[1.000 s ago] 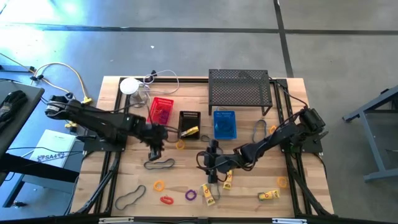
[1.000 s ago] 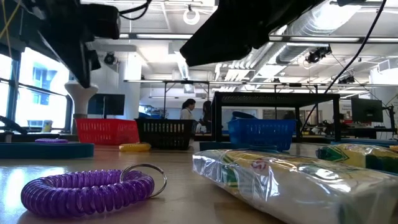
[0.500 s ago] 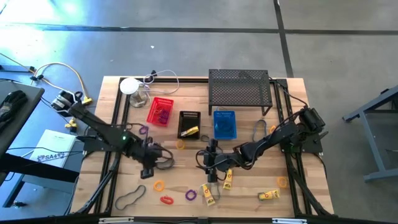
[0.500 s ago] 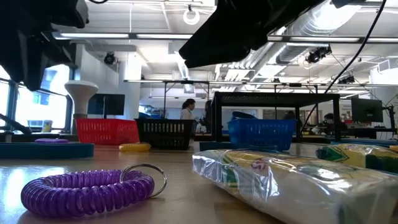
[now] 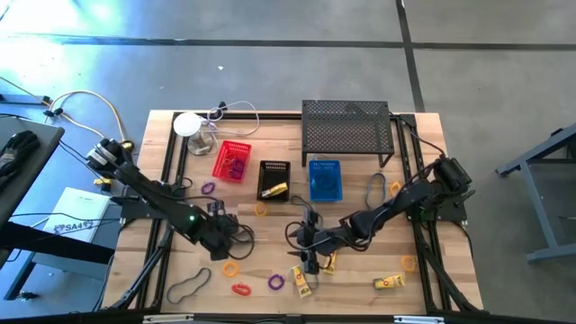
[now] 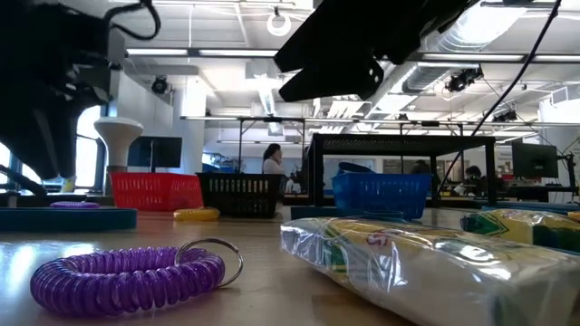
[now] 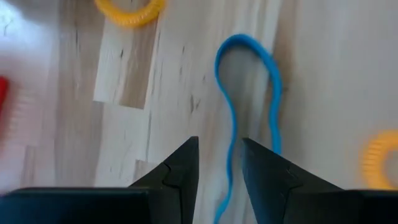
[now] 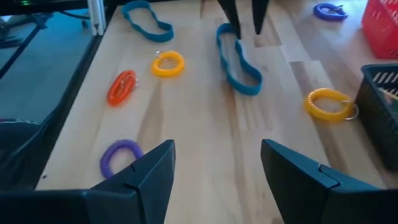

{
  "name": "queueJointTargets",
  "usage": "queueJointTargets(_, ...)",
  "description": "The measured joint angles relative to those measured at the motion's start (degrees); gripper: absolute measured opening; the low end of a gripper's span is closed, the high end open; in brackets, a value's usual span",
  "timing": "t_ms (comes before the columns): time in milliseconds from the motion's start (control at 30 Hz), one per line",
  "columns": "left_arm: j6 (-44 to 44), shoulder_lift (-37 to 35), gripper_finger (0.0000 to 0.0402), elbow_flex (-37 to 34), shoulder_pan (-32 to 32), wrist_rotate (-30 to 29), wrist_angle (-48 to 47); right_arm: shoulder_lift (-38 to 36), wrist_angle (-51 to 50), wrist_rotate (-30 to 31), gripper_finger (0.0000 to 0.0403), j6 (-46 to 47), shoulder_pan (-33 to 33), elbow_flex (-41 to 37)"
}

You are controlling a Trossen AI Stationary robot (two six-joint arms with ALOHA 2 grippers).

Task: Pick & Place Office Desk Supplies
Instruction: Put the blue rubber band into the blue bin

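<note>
The left gripper (image 7: 219, 163) hovers with its jaws slightly apart over a band loop (image 7: 249, 118) lying on the table (image 7: 112, 81), the loop's near end cut off. The right gripper (image 8: 214, 163) jaws gape wide, empty, the loop beyond them.

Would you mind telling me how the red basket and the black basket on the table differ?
The red basket sits turned at an angle; the black basket stands square to the table edge. The red basket holds purple pieces, the black basket a yellow piece. Both are small open-topped baskets.
</note>
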Motion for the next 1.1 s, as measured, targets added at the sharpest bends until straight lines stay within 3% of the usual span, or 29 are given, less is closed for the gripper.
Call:
queueJointTargets(267,0.77,8.1,0.0112,0.0,0.39,0.33,5.98,0.0,0.16,1.62,0.0226,3.97,2.38,0.0)
queueJointTargets(500,1.23,9.98,0.0108,0.24,3.68,2.51,6.5,0.0,0.14,3.47,0.0226,6.98,4.08,0.0)
queueJointTargets(667,1.28,10.03,0.0077,0.24,5.95,5.78,6.83,0.0,0.18,4.94,0.0226,7.51,4.88,0.0)
queueJointTargets(833,2.9,10.11,0.0013,0.2,6.88,5.26,7.68,0.0,0.14,4.97,0.0226,8.95,5.11,0.0)
queueJointTargets(1100,4.29,9.97,0.0002,0.0,6.92,1.1,10.44,0.0,0.19,6.42,0.0226,8.14,4.86,0.0)
